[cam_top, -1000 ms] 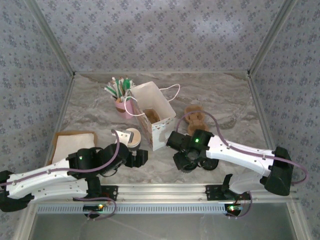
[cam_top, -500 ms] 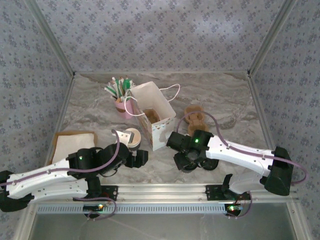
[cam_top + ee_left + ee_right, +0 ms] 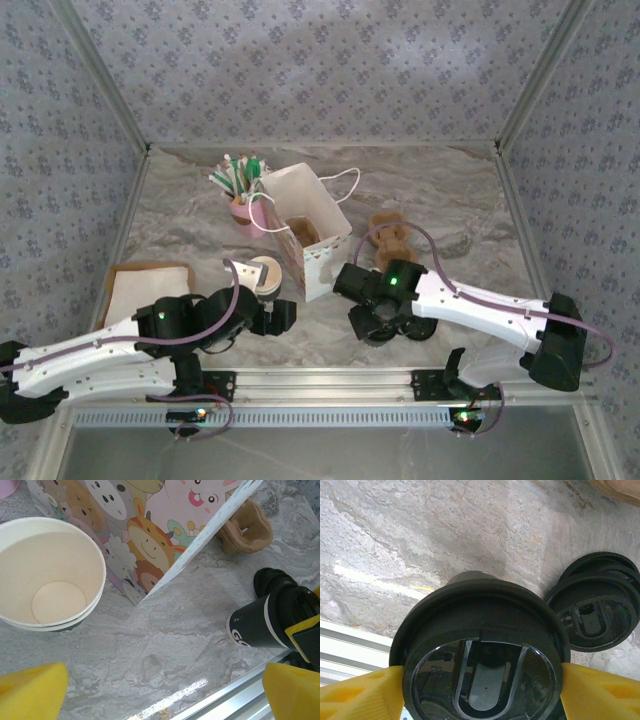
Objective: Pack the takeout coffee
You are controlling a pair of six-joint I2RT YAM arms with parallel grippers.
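Left tool point(image 3: 160, 692): your jaws stand spread wide with nothing between them. The yellow fingertips point(image 3: 30, 692) sit at the bottom corners of the left wrist view, well above the table point(image 3: 165, 645).
Right tool point(image 3: 480, 692): it is pinching the black lid point(image 3: 480, 630) by its rim, with a yellow fingertip point(image 3: 365, 695) pressed against each side. The lid is clear of the table.
Paper cup point(image 3: 52, 575): it stands upright and uncovered on the table, cream-white and empty inside. It is just beside the gift bag point(image 3: 150, 525) and right ahead of your left tool. From above, the cup point(image 3: 265, 272) is on the bag's left.
Second black lid point(image 3: 597, 607): it lies flat on the table just beside the held lid, to its right in the right wrist view.
Gift bag: it stands open-topped near mid-table point(image 3: 305, 235), printed with cartoon animals.
Cardboard carrier point(image 3: 390, 235): it lies on the table to the right of the bag, beyond your right tool point(image 3: 375, 322).
Pink cup point(image 3: 241, 210): it stands behind the bag to the left, holding straws and sticks.
Shallow box point(image 3: 148, 290): it is at the left edge, with white paper inside.
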